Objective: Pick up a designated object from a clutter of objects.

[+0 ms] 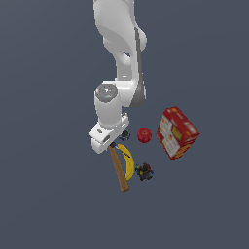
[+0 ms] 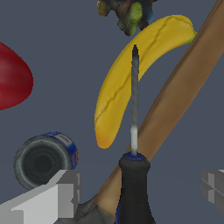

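1. A blue-labelled can stands on the floor just beside the banana's [image 2: 131, 74] blunt end, between the banana and the red fruit [image 2: 13, 76].
2. A dark-handled screwdriver [image 2: 134, 175] lies across the banana, beside the hammer's wooden handle [image 2: 183, 100].
3. The gripper [image 2: 140, 190] is spread and empty, one finger [image 2: 57, 197] touching or overlapping the can's edge.
4. Judgement: it straddles the screwdriver, not the can. Stay over the screwdriver, its handle between the fingers, then descend and close.
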Available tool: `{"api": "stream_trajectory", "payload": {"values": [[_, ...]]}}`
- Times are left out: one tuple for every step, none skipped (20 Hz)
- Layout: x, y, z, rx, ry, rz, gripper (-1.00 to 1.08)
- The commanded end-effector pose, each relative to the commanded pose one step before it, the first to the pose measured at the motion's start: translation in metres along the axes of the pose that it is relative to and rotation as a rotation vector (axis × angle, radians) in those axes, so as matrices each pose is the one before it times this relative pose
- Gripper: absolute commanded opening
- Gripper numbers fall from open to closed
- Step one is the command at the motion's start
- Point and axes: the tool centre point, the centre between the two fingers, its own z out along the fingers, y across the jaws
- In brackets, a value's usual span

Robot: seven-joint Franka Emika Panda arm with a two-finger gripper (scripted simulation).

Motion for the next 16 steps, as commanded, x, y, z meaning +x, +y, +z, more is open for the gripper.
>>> {"api": "stream_trajectory", "payload": {"values": [[-0.00033, -0.00069, 0.01056, 0.00074, -0.00039, -0.00109, 1.00], [-0.00031, -0.00001, 0.00548, 0.00000, 0.00000, 0.00000, 1.00], [0.00009, -0.00023, 0.00519, -0.00009, 0.00011, -0.00083, 1.00], [-0.00021, 0.00007, 0.00461, 0.00000, 0.00000, 0.00000, 1.00], [0.00016, -0.00009, 0.00389, -0.00009, 0.00007, -0.00068, 1.00], [-0.00008, 0.00016, 0.00328, 0.00000, 0.00000, 0.00000, 1.00], [0.00019, 0.00005, 0.00257, -0.00009, 0.00001, -0.00048, 1.00], [0.00001, 0.00020, 0.00199, 0.00000, 0.00000, 0.00000, 1.00], [0.00003, 0.00017, 0.00139, 0.00000, 0.00000, 0.00000, 1.00], [0.00003, 0.00012, 0.00082, 0.00000, 0.00000, 0.00000, 1.00], [0.00001, 0.00004, 0.00027, 0.00000, 0.00000, 0.00000, 1.00], [0.00000, 0.00000, 0.00000, 0.00000, 0.00000, 0.00000, -1.00], [0.00000, 0.00000, 0.00000, 0.00000, 0.00000, 0.00000, -1.00], [0.00000, 0.00000, 0.00000, 0.00000, 0.00000, 0.00000, -1.00], [0.00000, 0.00000, 0.00000, 0.00000, 0.00000, 0.00000, -1.00], [0.00000, 0.00000, 0.00000, 0.00000, 0.00000, 0.00000, -1.00]]}}
